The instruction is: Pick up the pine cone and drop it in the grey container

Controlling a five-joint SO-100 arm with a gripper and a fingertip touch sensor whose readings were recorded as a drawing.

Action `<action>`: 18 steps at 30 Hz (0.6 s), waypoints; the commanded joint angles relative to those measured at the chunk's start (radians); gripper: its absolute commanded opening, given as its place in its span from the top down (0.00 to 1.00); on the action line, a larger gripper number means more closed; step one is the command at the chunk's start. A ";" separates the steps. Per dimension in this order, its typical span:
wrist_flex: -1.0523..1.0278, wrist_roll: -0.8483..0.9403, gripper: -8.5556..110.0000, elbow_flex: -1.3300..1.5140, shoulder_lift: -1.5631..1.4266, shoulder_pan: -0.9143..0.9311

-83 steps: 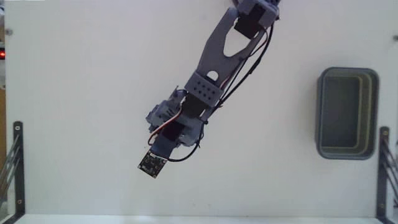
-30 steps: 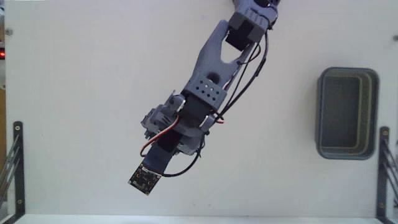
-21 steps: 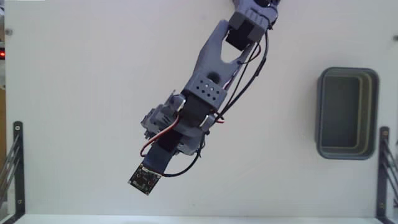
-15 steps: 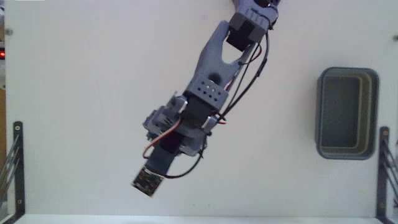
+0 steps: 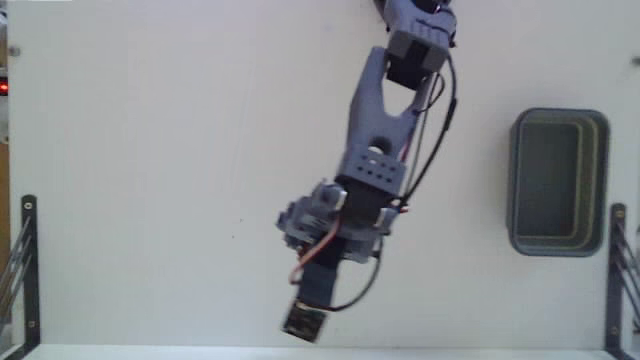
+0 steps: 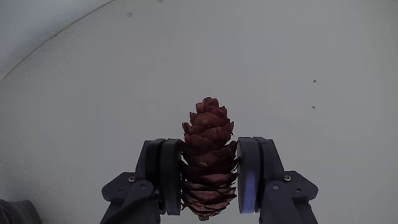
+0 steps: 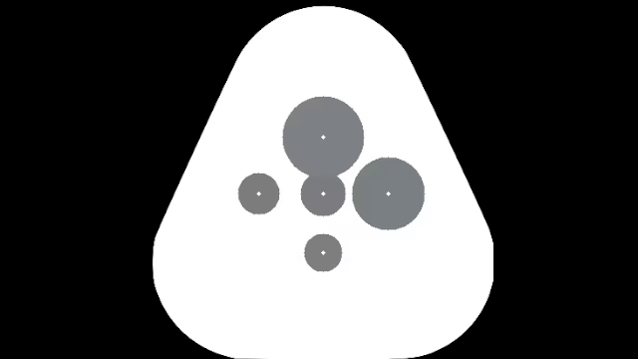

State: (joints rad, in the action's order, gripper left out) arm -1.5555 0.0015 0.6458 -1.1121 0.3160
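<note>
In the wrist view the gripper [image 6: 209, 177] is clenched on the pine cone [image 6: 208, 152]. The two dark fingers [image 6: 163, 177] press on the cone from left and right, touching its lower half. The cone stands with its pointed tip up in this view, and its upper half rises free above the fingers. Around the cone there is only the plain white table [image 6: 298, 74], with a few tiny dark specks on the right side and no other thing near it.

In the fixed view the arm [image 5: 375, 140] comes in from the top edge, a little right of the middle, and reaches down and slightly left over the table [image 5: 130, 180]. The wrist camera board [image 5: 306, 322] at the low end of the arm is close to the bottom edge of the table. The gripper and the cone are hidden under the arm in this view, so I cannot see them there.

The grey container [image 5: 557, 182] stands at the right side of the table, well apart from the arm, with its long side running up and down in the picture. Its right rim is near the right edge of the table. Between the arm and the container the white surface is open. Black metal brackets [image 5: 28, 265] stand at the left and right lower edges of the table; the right one [image 5: 618, 270] is just below the container.
</note>
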 commanded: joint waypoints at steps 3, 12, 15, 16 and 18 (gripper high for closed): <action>0.030 -0.002 0.52 0.042 -0.152 -0.103; 0.050 -0.002 0.52 0.138 -0.227 -0.282; 0.057 -0.002 0.52 0.171 -0.252 -0.344; 0.060 -0.002 0.52 0.183 -0.262 -0.367; 0.065 -0.002 0.52 0.204 -0.278 -0.406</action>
State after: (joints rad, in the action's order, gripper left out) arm -1.5094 0.0046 0.8237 -1.2701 -0.0245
